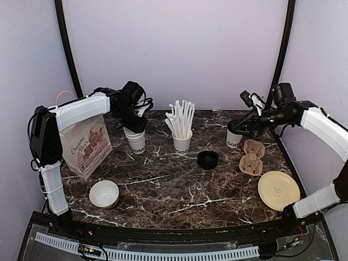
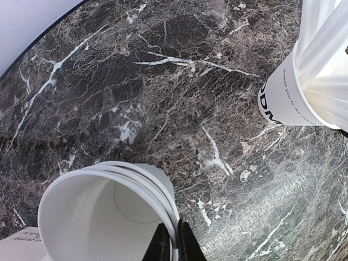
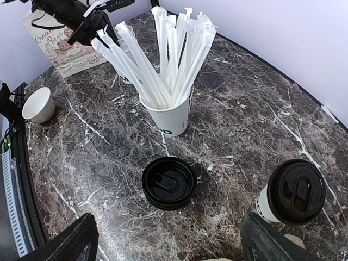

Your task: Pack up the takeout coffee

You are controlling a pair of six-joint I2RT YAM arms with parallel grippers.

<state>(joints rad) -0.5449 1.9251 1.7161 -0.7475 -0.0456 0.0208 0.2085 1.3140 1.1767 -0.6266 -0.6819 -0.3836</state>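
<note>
The left gripper (image 2: 174, 243) is pinched on the near rim of the stack of open cups (image 2: 98, 217) with the wall between its fingers, a hold that probably suits lifting a lidless cup without crushing it. That stack stands upright at back left beside the bag (image 1: 84, 144), mouth up, long axis vertical. The right gripper (image 3: 166, 231) hangs spread wide and empty well above and short of the lidded cup (image 3: 296, 193), which stands upright near the carrier (image 1: 252, 157); it is likely lining up to straddle it. The loose lid (image 3: 168, 182) lies flat between the stack and the lidded cup.
</note>
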